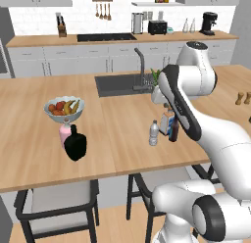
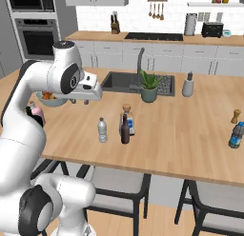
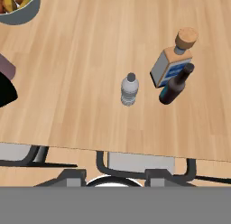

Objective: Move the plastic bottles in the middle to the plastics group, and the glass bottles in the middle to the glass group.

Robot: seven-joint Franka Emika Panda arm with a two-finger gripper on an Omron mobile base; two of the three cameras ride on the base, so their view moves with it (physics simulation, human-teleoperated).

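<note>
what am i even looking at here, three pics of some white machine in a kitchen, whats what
It is a white robot arm on a base that can drive, in a computer-rendered kitchen. Two pictures come from cameras on the base, behind the arm to its left and right. The third looks down from a camera on the hand.

On the wooden counter stand a small water bottle, a brown bottle and a clear bottle with a blue label and cork, close together. Further left are a squat black bottle, a pink bottle and a fruit bowl. Off to the right stands a blue bottle.

The claw hangs above the counter; its jaws are not clear enough to tell whether they are open, and I see nothing held.
</note>
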